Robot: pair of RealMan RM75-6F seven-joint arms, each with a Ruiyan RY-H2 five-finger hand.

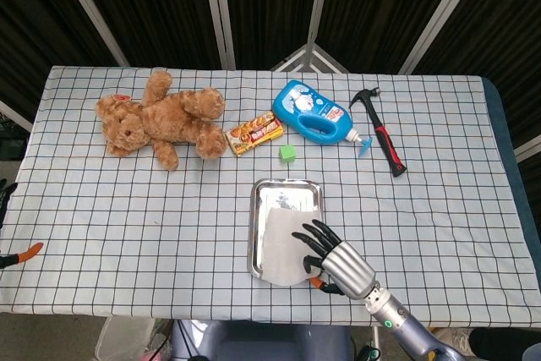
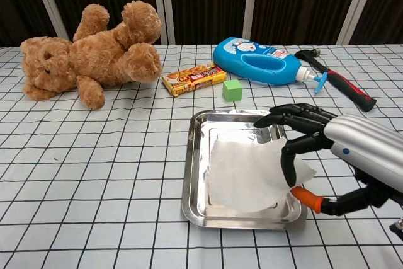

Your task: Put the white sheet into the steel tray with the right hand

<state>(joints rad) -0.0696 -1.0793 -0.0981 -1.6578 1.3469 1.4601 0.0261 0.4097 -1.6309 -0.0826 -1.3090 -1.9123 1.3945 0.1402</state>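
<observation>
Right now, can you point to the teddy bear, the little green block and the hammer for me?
teddy bear (image 1: 173, 117), head view, on its tummy.
green block (image 2: 232, 89), chest view, on its front face.
hammer (image 1: 386, 142), head view, on the red and black handle.
</observation>
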